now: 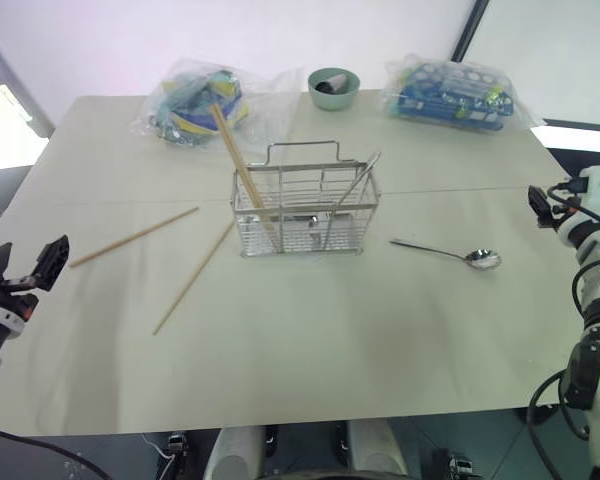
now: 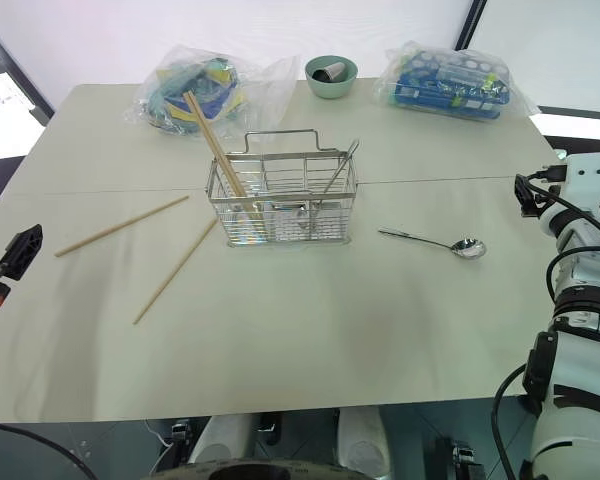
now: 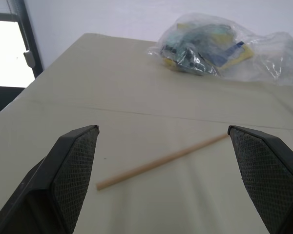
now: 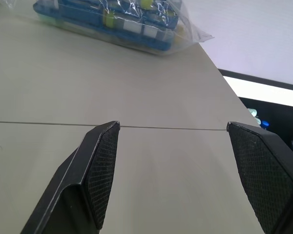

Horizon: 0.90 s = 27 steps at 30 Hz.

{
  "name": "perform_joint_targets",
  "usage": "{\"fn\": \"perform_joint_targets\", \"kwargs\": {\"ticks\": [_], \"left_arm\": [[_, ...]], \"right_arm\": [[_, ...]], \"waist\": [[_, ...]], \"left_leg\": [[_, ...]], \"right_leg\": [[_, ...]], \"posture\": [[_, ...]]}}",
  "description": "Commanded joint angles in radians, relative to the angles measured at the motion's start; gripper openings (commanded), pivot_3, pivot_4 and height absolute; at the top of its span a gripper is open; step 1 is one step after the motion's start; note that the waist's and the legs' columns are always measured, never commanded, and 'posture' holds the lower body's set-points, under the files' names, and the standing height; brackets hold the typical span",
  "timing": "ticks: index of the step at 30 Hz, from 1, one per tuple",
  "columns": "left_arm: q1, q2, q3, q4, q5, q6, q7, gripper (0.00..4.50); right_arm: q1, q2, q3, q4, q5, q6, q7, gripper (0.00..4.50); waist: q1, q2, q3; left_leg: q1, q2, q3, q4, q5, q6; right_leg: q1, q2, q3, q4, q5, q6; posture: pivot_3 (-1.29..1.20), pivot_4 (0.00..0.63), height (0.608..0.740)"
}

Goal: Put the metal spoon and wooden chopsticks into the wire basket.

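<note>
The left end effector (image 3: 163, 180) is gaping wide and the right end effector (image 4: 173, 170) is part open, both holding nothing. A spoon (image 1: 448, 252) is lying on the desk (image 1: 310, 350) beside the basket (image 1: 305, 205); two chopsticks (image 1: 135, 237) are lying loose.

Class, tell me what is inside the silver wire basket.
Inside the silver wire basket stand pale wooden chopsticks and a shiny metal spoon; the wire grid blurs their lower ends.

Wire basket (image 1: 306, 210): upright, holding 2 chopsticks, 1 spoon | metal spoon (image 1: 448, 252): flat, right of basket | 2 wooden chopsticks (image 1: 192, 278): flat, left.
</note>
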Motion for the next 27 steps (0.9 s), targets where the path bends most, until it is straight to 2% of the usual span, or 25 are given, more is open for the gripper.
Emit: {"fn": "perform_joint_targets", "kwargs": {"ticks": [1, 12, 18, 22, 27], "left_arm": [[-0.018, 0.025, 0.009, -0.024, -0.005, -0.009, 0.009, 4.45], [-0.05, 0.053, -0.008, 0.009, 0.027, -0.01, 0.012, 4.45], [-0.118, 0.09, -0.014, 0.023, -0.012, 0.019, 0.015, 4.45], [-0.193, 0.149, -0.01, 0.023, -0.091, 0.079, 0.01, 4.45], [-0.309, 0.273, -0.054, -0.005, -0.234, 0.17, -0.054, 4.45]], "right_arm": [[-0.025, -0.007, -0.011, -0.024, 0.011, -0.02, 0.002, 3.6], [-0.02, -0.006, -0.012, -0.027, 0.012, -0.029, 0.001, 3.6], [-0.029, -0.023, 0.001, -0.035, 0.004, -0.036, 0.035, 3.6], [-0.053, -0.047, 0.025, -0.045, -0.004, -0.03, 0.117, 3.6], [-0.106, -0.091, 0.073, -0.037, -0.017, -0.005, 0.285, 3.6]], "waist": [[0.0, 0.0, 0.0], [0.0, 0.0, 0.0], [0.0, 0.0, 0.0], [-0.001, 0.0, 0.0], [0.0, 0.001, 0.001]], "left_leg": [[0.0, 0.0, 0.0, 0.0, 0.0, 0.0], [0.0, 0.0, 0.0, 0.0, 0.0, 0.0], [0.0, 0.0, 0.0, 0.0, 0.0, 0.0], [0.0, 0.0, 0.0, 0.0, 0.0, 0.0], [0.0, 0.0, 0.0, 0.0, 0.0, 0.0]], "right_leg": [[0.0, 0.0, 0.0, 0.0, 0.0, 0.0], [0.0, 0.0, 0.0, 0.0, 0.0, 0.0], [0.0, 0.0, 0.0, 0.0, 0.0, 0.0], [0.0, 0.001, 0.0, 0.0, 0.0, 0.0], [0.0, 0.001, -0.001, 0.001, 0.0, 0.0]], "posture": [[0.0, 0.15, 0.697], [0.0, 0.15, 0.697], [0.0, 0.15, 0.697], [0.0, 0.15, 0.697], [0.0, 0.15, 0.697]]}}
